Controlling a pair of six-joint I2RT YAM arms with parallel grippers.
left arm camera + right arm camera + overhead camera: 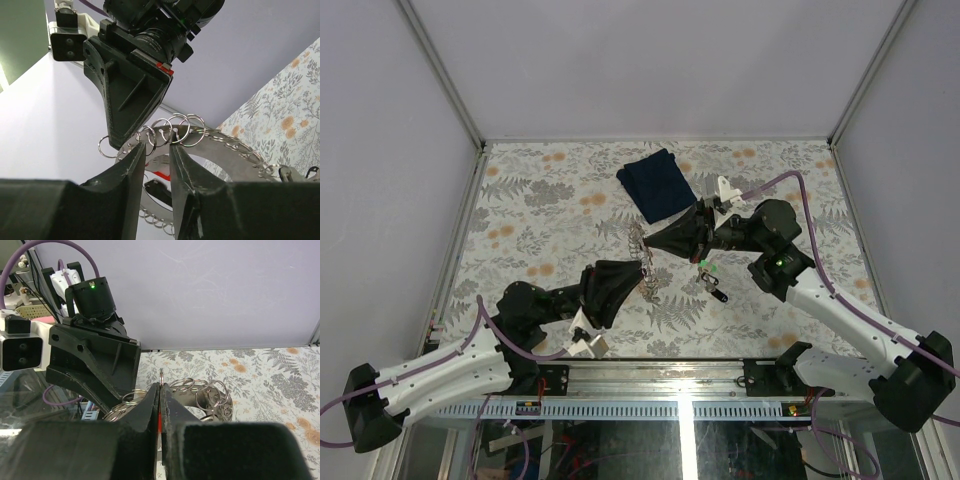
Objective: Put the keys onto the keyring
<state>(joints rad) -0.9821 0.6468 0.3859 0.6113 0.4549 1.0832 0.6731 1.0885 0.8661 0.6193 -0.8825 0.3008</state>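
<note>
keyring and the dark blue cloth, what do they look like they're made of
keyring: seems to be metal, silvery and polished; its thin wire loops glint and reflect the light. dark blue cloth: looks like soft, matte fabric, folded flat with no shine; the weave is too small to tell.

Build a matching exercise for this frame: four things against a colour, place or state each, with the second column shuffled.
Things:
1. cloth
2. keyring
3. loose keys
4. right hand

Descriptions:
A. fingers pressed together
B. dark blue
C. silvery
D. lying on the table

Pairs: 1-B, 2-C, 3-D, 4-A
</note>
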